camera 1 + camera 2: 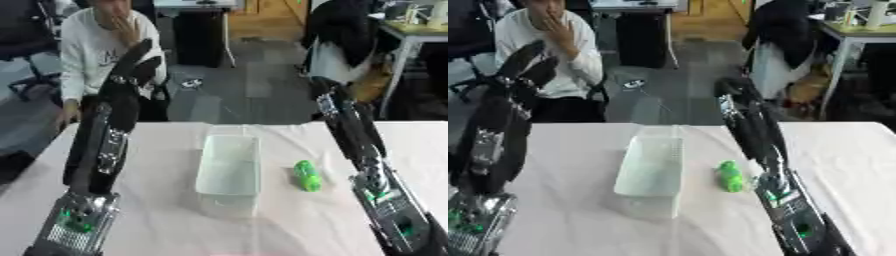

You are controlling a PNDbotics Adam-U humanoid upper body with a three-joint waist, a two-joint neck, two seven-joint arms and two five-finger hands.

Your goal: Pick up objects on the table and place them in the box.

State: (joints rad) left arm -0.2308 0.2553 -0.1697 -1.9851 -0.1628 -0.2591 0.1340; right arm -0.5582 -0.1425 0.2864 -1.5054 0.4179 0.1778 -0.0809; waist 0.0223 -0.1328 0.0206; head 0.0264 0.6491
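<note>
A small green object [306, 176], oblong and lumpy, lies on the white tabletop just right of a clear plastic box [226, 199]. The box stands lengthwise in the middle of the table, and I see nothing inside it. My left arm rises along the left side, and my left hand [136, 59] is held high above the table's far left edge with its fingers straight, holding nothing. My right arm rises from the lower right, passing right of the green object. My right hand [733, 94] is up beyond the far edge, dark against a dark background.
The white table [166, 150] ends at its far edge about halfway up the view. Beyond it a person in a white top sits at the left, and a chair draped with dark clothing [343, 35] stands at the right.
</note>
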